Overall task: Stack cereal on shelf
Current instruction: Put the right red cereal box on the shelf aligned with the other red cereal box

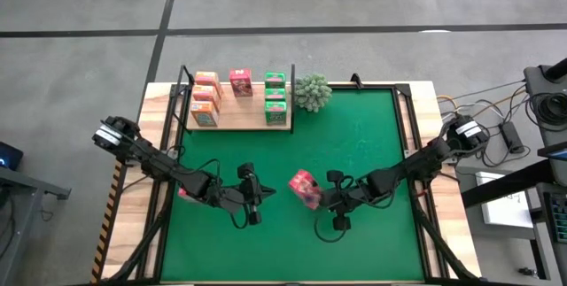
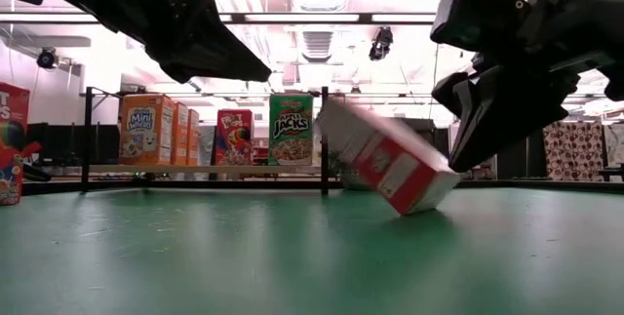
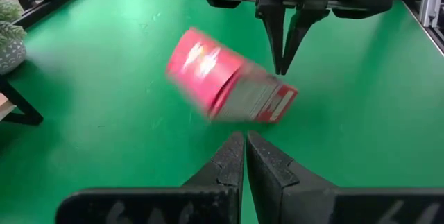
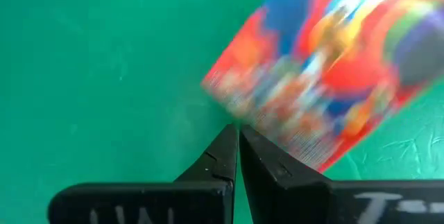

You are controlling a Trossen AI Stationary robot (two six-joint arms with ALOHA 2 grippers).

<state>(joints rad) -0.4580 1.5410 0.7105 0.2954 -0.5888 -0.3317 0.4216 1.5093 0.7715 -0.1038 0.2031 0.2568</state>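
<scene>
A pink-red cereal box [image 1: 304, 189] stands tilted and blurred in the middle of the green mat, between my two grippers. My right gripper [image 1: 321, 199] is shut, with its tips at the box's right side. My left gripper [image 1: 264, 192] is shut a little to the box's left, apart from it. The wooden shelf [image 1: 239, 119] at the far left holds three orange boxes [image 1: 205, 96], one pink-red box [image 1: 240, 82] and three green boxes [image 1: 275, 96]. Another pink-red box [image 2: 10, 144] stands at the mat's left edge. My right gripper meets the box with the tips of its shut fingers [image 4: 225, 148], at the box's edge nearest it [image 4: 260, 123]. The fingers come from the table's right, slanting down. The box is tilted, with one lower corner [image 2: 414, 208] on the mat.
A bushy grey-green plant [image 1: 312, 92] stands just right of the shelf's black upright. The mat's black frame [image 1: 403, 127] runs along its right edge. Cables and gear [image 1: 505, 131] lie beyond the table's right side.
</scene>
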